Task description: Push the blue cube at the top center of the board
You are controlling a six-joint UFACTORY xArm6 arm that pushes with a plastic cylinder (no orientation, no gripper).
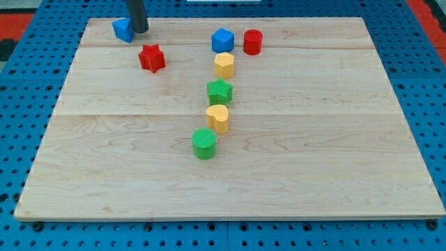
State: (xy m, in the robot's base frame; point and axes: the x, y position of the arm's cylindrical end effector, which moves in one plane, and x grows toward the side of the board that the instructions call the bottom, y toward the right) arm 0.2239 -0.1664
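1. Eight small blocks sit on a pale wooden board (334,139), ringed by a blue pegboard surface (21,104).
2. At the view's top left, a blue block (122,29), its shape unclear, lies near the board's top edge; my tip (140,31) touches its right side. The rod has no fingers to open or close, so it holds nothing and only presses against that block.
3. Just below and to the right of my tip lies a red star (151,58).
4. At top centre sits the blue cube (222,40), well apart from my tip, with bare wood between them along the top edge.
5. Just beside the cube on the right stands a red cylinder (252,42).
6. Below the cube a line runs down and slightly left: a yellow hexagonal block (224,65) touching it, a green star (219,91), a yellow block (217,118), a green cylinder (205,143).
7. Open wood fills the board's right half and bottom strip.
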